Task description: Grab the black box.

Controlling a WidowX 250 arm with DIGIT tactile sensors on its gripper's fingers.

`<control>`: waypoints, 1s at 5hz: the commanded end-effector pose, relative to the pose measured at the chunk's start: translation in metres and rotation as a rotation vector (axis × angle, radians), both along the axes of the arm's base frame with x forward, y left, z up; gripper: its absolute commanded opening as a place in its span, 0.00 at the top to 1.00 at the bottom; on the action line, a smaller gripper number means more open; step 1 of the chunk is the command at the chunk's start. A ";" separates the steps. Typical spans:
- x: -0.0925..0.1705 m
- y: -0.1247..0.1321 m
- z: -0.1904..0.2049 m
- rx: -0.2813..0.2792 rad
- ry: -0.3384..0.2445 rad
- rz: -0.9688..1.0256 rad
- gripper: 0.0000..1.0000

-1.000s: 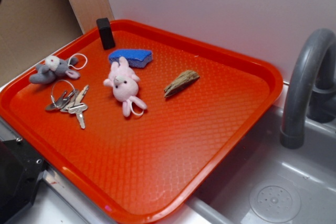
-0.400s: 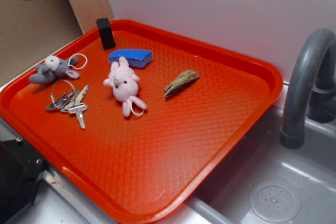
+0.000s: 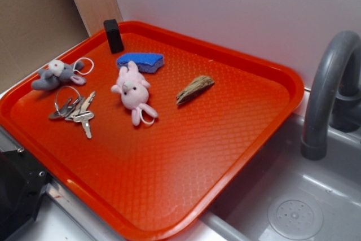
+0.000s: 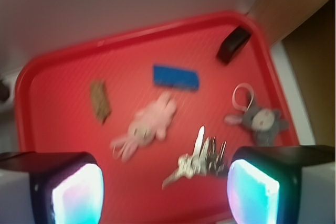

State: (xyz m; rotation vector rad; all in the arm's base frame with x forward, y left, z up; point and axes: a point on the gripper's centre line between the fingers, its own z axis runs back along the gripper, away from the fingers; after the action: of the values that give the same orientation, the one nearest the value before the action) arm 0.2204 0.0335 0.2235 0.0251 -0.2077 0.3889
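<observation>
The arm is moving sideways: a moment ago a dark piece of it showed at the top left of the room view, and now only a sliver pokes in at the very top edge. The hand [image 4: 163, 187] hangs high over the tray [image 3: 265, 66], its two fingers [image 4: 71, 192] standing wide apart with nothing between them. Nothing on the tray has budged. The black box [image 3: 113, 35] stands upright in the far corner, just behind the blue sponge [image 3: 140, 61], clear of the pink bunny [image 3: 133, 90], the grey mouse [image 3: 56, 74] and the keys [image 3: 73, 108]. My read: this is a sideways move to get an overview, the approach to the box has yet to begin, and the hand must travel to that corner and drop.
</observation>
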 end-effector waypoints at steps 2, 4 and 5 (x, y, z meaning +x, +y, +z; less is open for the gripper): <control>0.055 0.113 -0.038 0.117 -0.140 0.475 0.00; 0.069 0.148 -0.079 0.173 -0.131 0.613 0.00; 0.073 0.153 -0.103 0.176 -0.105 0.631 0.00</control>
State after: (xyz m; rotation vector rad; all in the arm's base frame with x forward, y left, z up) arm 0.3034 0.1707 0.0950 0.2444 -0.2701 0.9657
